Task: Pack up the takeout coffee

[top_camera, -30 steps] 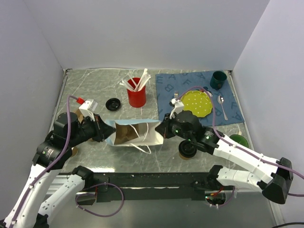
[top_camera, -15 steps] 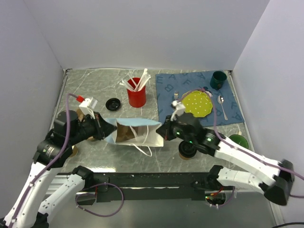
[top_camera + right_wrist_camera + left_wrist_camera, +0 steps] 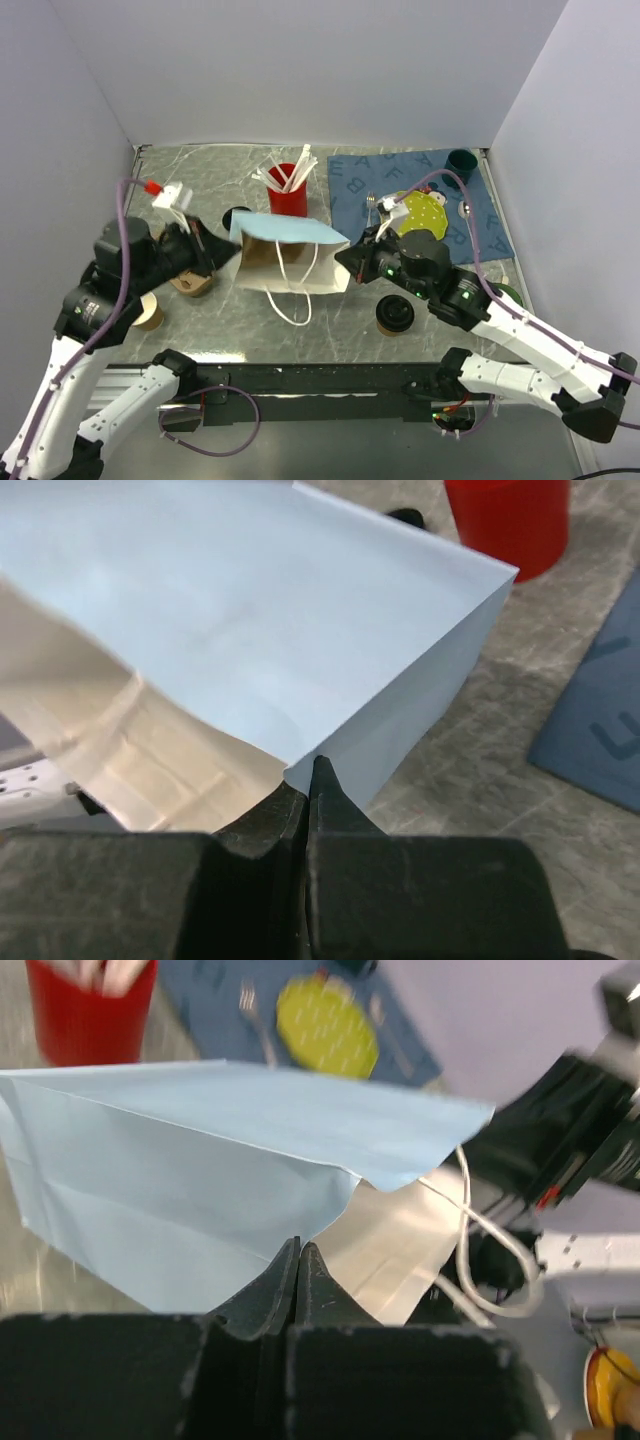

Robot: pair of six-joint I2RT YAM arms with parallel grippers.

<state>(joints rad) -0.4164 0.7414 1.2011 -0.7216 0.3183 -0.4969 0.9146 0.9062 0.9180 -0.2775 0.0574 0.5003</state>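
Overhead view of a grey marbled table (image 3: pixel 200 170) with a pale blue paper bag (image 3: pixel 290 255) at its middle, held between my two arms. The bag's mouth faces up toward the overhead camera, showing its brown inside, and its white cord handles hang over the near side.

My left pincer (image 3: pixel 228 258) is clenched on the bag's left edge. In my left wrist view the two dark fingertips (image 3: pixel 297 1260) meet in a point with the blue paper pinched between them. My right pincer (image 3: pixel 350 264) is clenched on the bag's right edge. In my right wrist view its fingertips (image 3: pixel 310 790) are likewise pressed together on a corner of the blue paper.

The takeout coffee (image 3: pixel 395 316), a small brown cup with a round black lid, stands upright on the table to the right of the bag and nearer the front edge. It is apart from the bag and just beside my right arm.

Behind the bag stands a red cup (image 3: pixel 288 198) of white utensils. A loose black lid (image 3: pixel 232 213) peeks out behind the bag's left corner. Well to the bag's left stands a lidless brown cup (image 3: pixel 148 312). Behind and to the right of the bag lies a blue placemat (image 3: pixel 345 180) with a yellow-green plate (image 3: pixel 420 213) on it.
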